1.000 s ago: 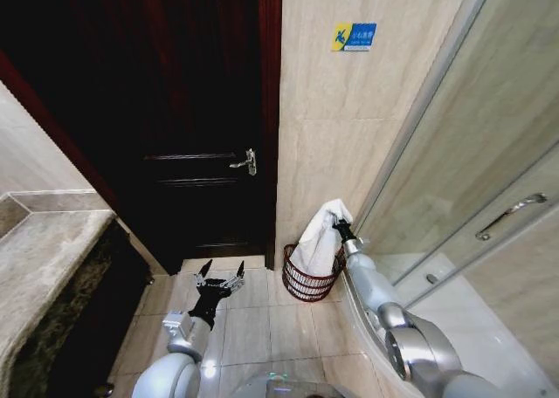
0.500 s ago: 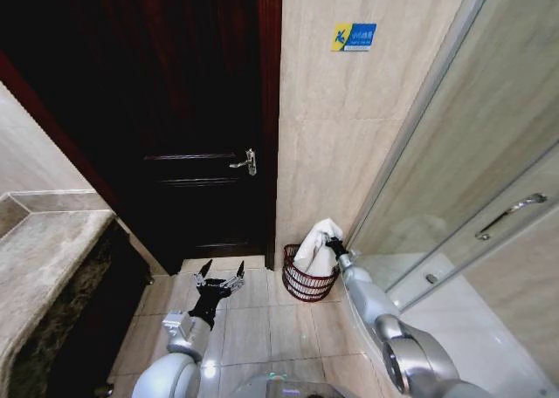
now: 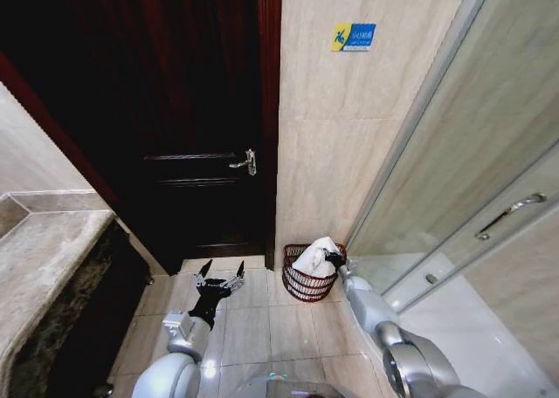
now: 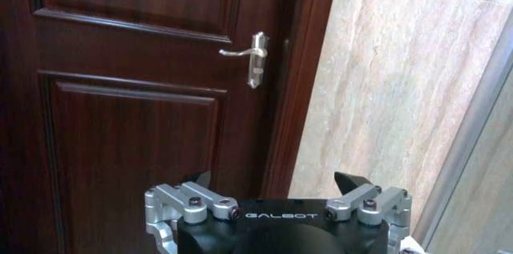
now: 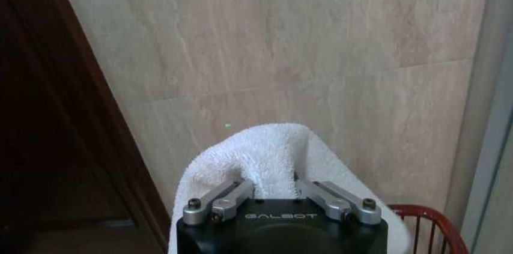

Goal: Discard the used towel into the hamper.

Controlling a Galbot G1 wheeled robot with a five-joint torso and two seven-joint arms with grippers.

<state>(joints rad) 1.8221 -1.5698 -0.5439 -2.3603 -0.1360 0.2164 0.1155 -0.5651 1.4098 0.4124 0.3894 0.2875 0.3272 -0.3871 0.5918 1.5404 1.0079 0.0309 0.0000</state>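
White towel (image 3: 316,257) sits bunched in the hamper (image 3: 307,284), rising above its rim, on the floor tiles against the beige wall beside the dark wooden door (image 3: 175,110). Right gripper (image 3: 333,260) pinches the towel's upper fold; we read "GALBOT" on its body. Left gripper (image 3: 218,279) hovers low before the door, fingers spread wide. Blue wall sign (image 3: 354,37), writing unreadable.

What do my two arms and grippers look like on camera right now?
Both arms are smooth silver-grey shells with rounded joints. The left gripper and right gripper each have a black body marked GALBOT, silver metal finger links with dark screws, and dark fingertips.
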